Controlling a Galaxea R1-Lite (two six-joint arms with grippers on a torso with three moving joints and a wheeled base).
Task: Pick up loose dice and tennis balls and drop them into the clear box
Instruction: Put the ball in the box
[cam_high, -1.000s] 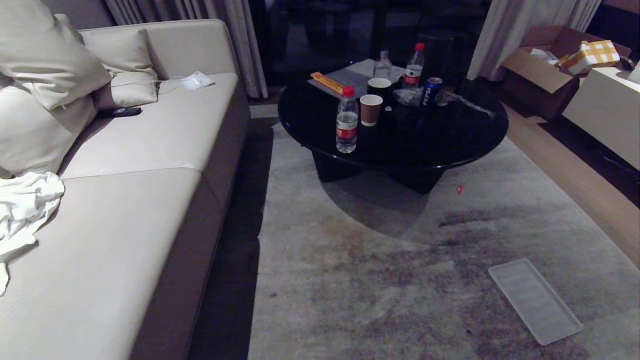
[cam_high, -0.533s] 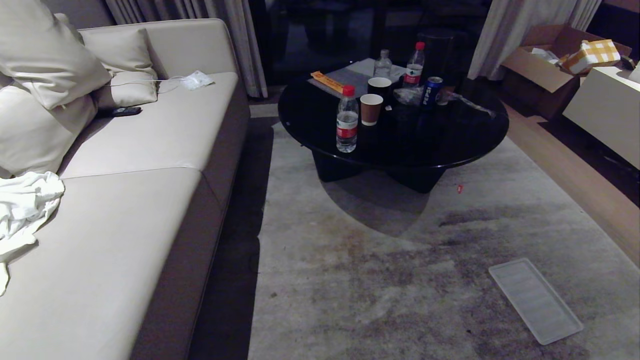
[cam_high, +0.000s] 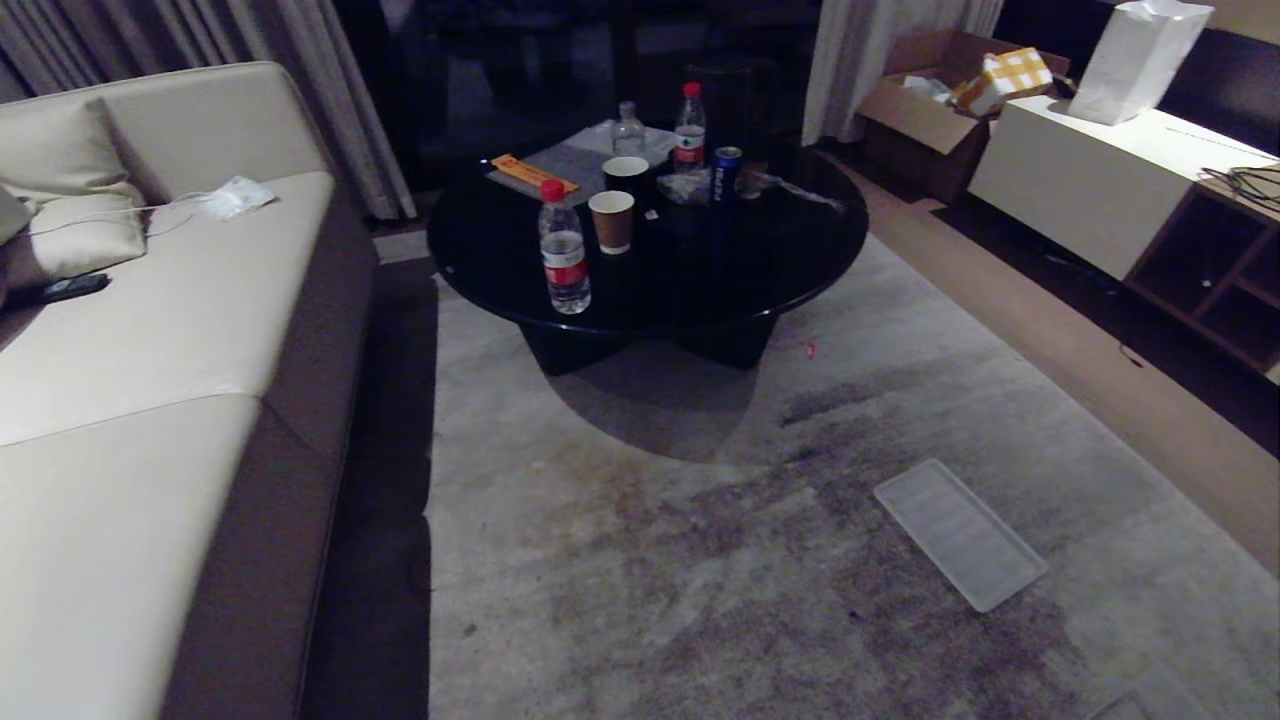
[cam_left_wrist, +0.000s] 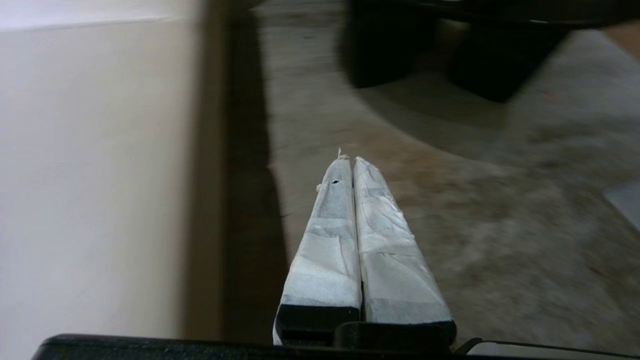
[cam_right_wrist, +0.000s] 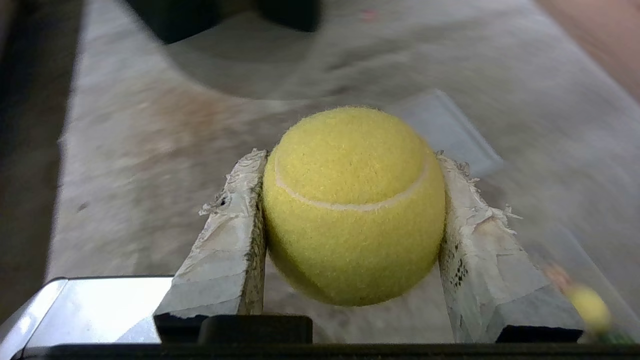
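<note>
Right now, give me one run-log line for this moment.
right claw: shut on tennis ball, above carpet | left claw: shut, empty, beside sofa | clear box: not clearly seen

The right gripper (cam_right_wrist: 350, 200) clamps a tennis ball (cam_right_wrist: 353, 205) between its taped fingers (cam_right_wrist: 230, 235) above the carpet (cam_right_wrist: 150, 140).

Open carpet (cam_high: 700, 560) is running down the middle, giving the widest lane. Sofa (cam_high: 150, 400) is walling off the left side, its dark front edge sitting just beside the carpet. Round black table (cam_high: 650, 250) is blocking the far end, crowded with bottles (cam_high: 564, 250) and cups (cam_high: 611, 220). Ribbed white panel (cam_high: 958, 533) is lying flat on the carpet right of centre. White cabinet (cam_high: 1090, 190) and cardboard box (cam_high: 930, 100) are closing off the far right beyond the wood floor strip (cam_high: 1080, 370).
</note>
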